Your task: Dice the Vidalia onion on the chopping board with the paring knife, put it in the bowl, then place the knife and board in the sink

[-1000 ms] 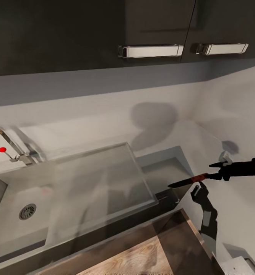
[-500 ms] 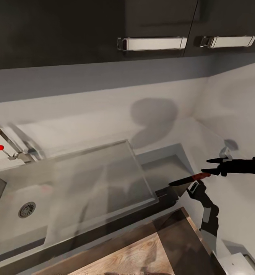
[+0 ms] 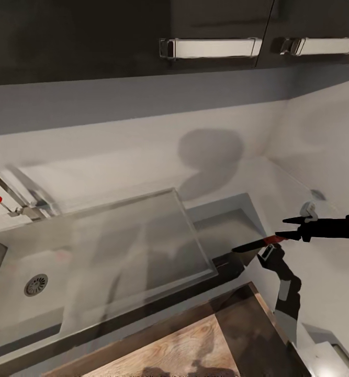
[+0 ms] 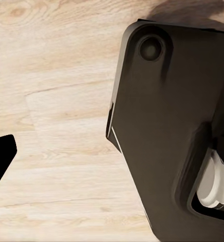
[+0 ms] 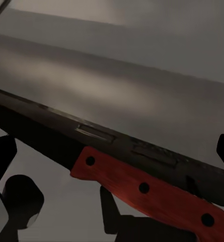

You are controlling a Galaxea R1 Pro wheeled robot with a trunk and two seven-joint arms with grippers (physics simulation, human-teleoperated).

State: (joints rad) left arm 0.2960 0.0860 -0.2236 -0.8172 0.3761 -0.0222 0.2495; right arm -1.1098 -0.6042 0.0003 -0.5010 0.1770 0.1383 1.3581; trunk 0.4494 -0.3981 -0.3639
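While my right end effector (image 3: 289,233) is open around the paring knife (image 3: 255,244) just right of the sink (image 3: 137,251), it could slip and miss the basin

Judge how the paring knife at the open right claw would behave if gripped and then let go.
The paring knife looks rigid: its blade stays straight beyond the right claw. The smooth riveted handle might slip. Being flat, it would probably lie still rather than roll on the countertop.

right gripper (image 3: 292,235) sits at the right edge of the head view, arm stretched out level, fingers spread wide open at the paring knife (image 3: 258,244).
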